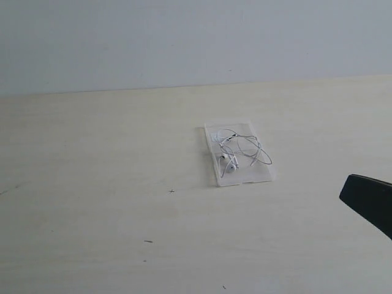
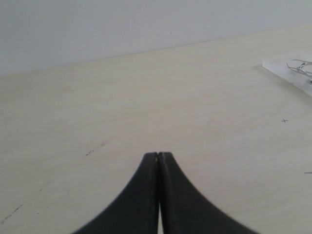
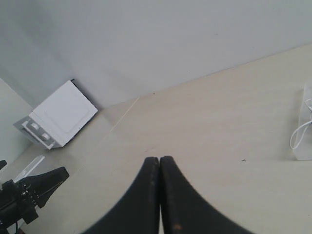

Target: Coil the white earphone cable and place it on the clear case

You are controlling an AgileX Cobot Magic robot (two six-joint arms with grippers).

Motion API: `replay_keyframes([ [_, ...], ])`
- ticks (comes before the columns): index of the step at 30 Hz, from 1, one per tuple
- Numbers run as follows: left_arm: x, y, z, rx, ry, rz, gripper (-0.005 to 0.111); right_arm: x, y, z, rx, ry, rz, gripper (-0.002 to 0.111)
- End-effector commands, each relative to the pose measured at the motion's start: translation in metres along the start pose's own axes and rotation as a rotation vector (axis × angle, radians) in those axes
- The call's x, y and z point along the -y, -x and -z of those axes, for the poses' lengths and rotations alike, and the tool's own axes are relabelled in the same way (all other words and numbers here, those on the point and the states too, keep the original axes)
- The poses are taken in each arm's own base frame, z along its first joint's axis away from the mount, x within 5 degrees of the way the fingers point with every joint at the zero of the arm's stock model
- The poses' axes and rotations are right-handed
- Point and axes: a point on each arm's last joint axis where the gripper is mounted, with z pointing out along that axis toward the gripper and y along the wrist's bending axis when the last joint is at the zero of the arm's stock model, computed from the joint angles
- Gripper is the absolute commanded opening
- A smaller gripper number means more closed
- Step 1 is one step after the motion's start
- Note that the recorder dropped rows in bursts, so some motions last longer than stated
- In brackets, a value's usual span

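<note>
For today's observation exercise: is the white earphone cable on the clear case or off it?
On it: the white earphone cable lies loosely looped on the clear case.

Nothing legible showed anywhere. The white sticker (image 1: 214,136) on the clear case (image 1: 245,174), just right of centre frame, was too small to read. A tiny cross-shaped mark (image 1: 171,190) stood on the table (image 1: 92,153), left of the case.

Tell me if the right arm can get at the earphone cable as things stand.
Probably yes: bare table lies between the right hand and the white earphone cable atop the clear case, though the hand is shut.
</note>
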Motion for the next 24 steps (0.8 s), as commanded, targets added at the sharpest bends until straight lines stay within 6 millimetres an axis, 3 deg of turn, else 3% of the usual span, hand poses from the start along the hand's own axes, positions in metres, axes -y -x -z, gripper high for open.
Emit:
replay_keyframes([
  [1,0.000,0.000,0.000,0.006,-0.001,0.014,0.000,-0.001,0.000,0.002,0.008,0.009,0.015,0.000],
  [7,0.000,0.000,0.000,0.006,-0.001,0.014,0.000,0.004,0.007,0.021,0.201,-0.068,0.074,0.000],
  [15,0.000,0.000,0.000,0.006,-0.001,0.014,0.000,0.027,-0.005,0.040,0.422,-0.287,0.121,0.000],
  [24,0.000,0.000,0.000,0.006,-0.001,0.014,0.000,0.038,-0.003,0.048,0.508,-0.413,0.082,0.000],
])
